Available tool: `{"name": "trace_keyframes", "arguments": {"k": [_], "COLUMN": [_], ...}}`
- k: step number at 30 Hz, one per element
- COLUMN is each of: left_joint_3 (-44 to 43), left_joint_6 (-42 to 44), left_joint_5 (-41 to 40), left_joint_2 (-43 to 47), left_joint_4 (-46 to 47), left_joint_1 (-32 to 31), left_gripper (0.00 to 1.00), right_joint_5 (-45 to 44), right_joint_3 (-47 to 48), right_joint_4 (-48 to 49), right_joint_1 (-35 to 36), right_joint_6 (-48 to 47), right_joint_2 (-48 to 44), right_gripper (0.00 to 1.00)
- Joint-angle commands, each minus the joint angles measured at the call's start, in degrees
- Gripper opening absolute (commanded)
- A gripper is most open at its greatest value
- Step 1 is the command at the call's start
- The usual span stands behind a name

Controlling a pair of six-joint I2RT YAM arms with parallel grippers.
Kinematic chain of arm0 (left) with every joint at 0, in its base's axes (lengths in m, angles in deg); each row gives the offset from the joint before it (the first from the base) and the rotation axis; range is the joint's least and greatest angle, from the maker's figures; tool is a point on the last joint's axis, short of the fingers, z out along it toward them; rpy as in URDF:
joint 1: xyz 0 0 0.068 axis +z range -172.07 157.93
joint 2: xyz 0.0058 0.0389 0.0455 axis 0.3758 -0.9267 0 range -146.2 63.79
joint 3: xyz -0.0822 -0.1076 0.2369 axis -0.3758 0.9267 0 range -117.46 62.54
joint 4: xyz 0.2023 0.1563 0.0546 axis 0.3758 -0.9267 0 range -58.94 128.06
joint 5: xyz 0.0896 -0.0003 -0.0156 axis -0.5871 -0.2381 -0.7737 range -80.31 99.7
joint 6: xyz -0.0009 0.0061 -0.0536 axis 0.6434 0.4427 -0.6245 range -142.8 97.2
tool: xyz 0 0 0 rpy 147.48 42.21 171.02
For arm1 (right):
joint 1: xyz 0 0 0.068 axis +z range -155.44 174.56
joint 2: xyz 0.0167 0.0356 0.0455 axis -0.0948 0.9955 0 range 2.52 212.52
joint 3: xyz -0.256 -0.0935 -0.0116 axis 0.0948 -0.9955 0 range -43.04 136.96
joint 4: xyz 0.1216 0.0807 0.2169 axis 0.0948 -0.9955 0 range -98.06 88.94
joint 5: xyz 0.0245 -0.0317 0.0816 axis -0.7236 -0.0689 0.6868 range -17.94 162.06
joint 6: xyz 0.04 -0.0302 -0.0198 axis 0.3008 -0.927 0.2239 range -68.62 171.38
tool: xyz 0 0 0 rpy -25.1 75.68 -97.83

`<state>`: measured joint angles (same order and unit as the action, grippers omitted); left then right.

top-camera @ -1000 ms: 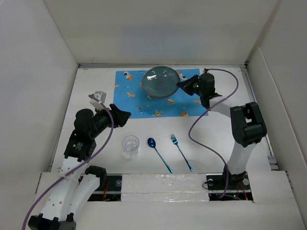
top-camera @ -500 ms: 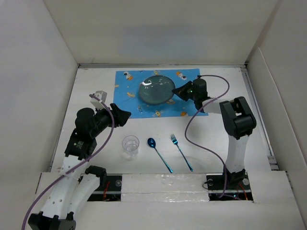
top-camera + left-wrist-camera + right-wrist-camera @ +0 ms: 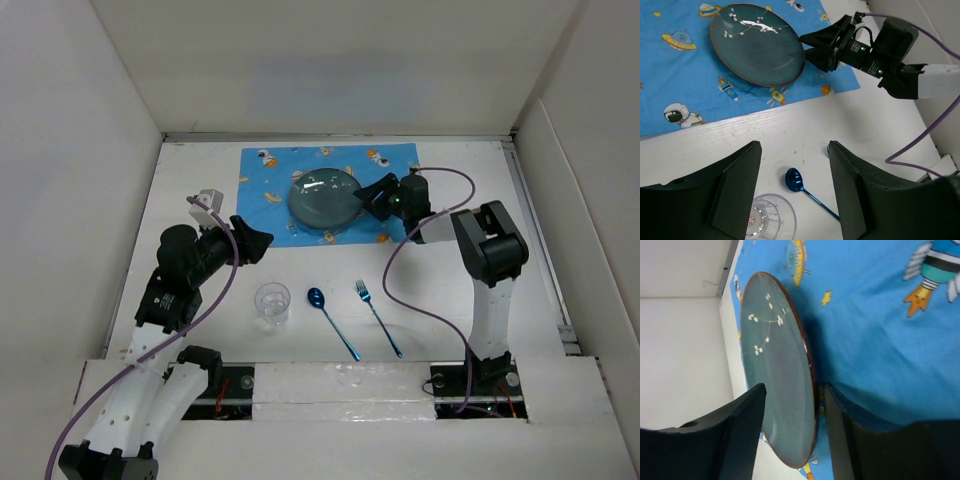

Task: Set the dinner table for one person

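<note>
A dark teal plate [image 3: 323, 197] with a brown rim and white sprigs lies on the blue cartoon placemat [image 3: 265, 170] at the back of the white dinner table [image 3: 450, 290]. My right gripper [image 3: 368, 195] is at the plate's right rim, open. In the right wrist view its jaws straddle the plate [image 3: 780, 380] rim, one finger over it with a gap and one just outside it over the placemat [image 3: 880, 340]. My left gripper [image 3: 255, 240] hovers open and empty over the bare table, near a blue spoon [image 3: 795, 180] and a clear glass [image 3: 767, 222].
A clear glass [image 3: 272, 303], blue spoon [image 3: 330, 320] and blue fork [image 3: 378, 317] lie in a row near the front edge. White walls enclose the table on three sides. The right arm's purple cable loops over the table right of the fork.
The right gripper brought the plate down and toward the near left, onto the placemat, then its jaws opened off the rim. The left arm stayed still.
</note>
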<state>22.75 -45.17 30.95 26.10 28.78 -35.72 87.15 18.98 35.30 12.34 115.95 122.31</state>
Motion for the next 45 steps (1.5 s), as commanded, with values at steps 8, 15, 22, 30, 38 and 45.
{"name": "trace_keyframes", "arguments": {"k": [8, 15, 22, 30, 38, 45], "left_joint_3": [-1.3, -2.7, -3.2, -7.8, -3.7, -2.7], "left_joint_6": [0.0, -0.5, -1.7, -1.9, 1.3, 1.1], "left_joint_5": [-1.0, -4.4, -5.1, -7.0, -20.1, -19.1], "left_joint_2": [1.2, 2.1, 3.0, 9.3, 17.1, 16.2], "left_joint_4": [2.1, 1.1, 2.0, 8.1, 7.4, 7.6], "left_joint_1": [0.3, 0.3, 0.3, -2.2, -4.8, -4.8], "left_gripper": [0.53, 0.0, 0.06, 0.43, 0.44, 0.44], "right_joint_5": [-18.9, -26.0, -28.3, -29.4, -28.8, -34.5], "right_joint_3": [2.8, -2.8, -2.4, 4.1, 8.6, 13.5], "right_joint_4": [-22.6, -29.2, -36.1, -41.3, -42.2, -39.5], "right_joint_1": [2.4, 7.3, 30.9, 45.6, 48.7, 47.0], "right_joint_6": [-12.3, -24.0, -36.2, -35.5, -35.1, -34.3], "right_joint_2": [-15.1, -26.3, -36.2, -28.8, -18.5, -17.1], "right_gripper": [0.8, 0.19, 0.01, 0.67, 0.59, 0.0]}}
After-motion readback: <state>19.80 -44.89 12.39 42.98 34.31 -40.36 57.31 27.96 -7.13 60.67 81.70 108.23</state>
